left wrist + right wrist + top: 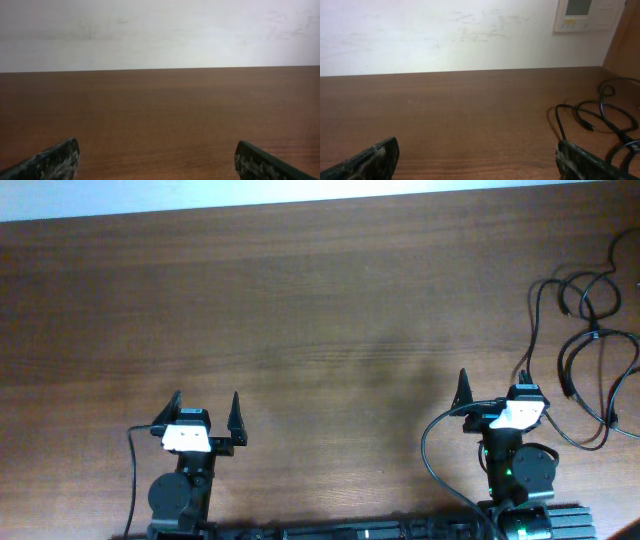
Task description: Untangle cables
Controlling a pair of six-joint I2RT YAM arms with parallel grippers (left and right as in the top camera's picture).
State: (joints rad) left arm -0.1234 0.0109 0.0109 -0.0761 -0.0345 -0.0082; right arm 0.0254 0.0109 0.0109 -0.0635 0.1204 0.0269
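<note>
The cables (590, 340) are thin black cords lying in loose overlapping loops at the table's far right edge. They also show at the right of the right wrist view (600, 115), with a small plug end resting on the wood. My right gripper (492, 388) is open and empty, just left of the cables and nearer the front, not touching them. Its fingers sit wide apart in the right wrist view (477, 157). My left gripper (206, 408) is open and empty at the front left, far from the cables. Only bare wood shows between its fingers (157, 157).
The brown wooden table (300, 310) ends at a white wall behind. A white wall panel (582, 15) hangs at the upper right of the right wrist view. A thicker black arm wire (432, 455) curves beside the right arm's base.
</note>
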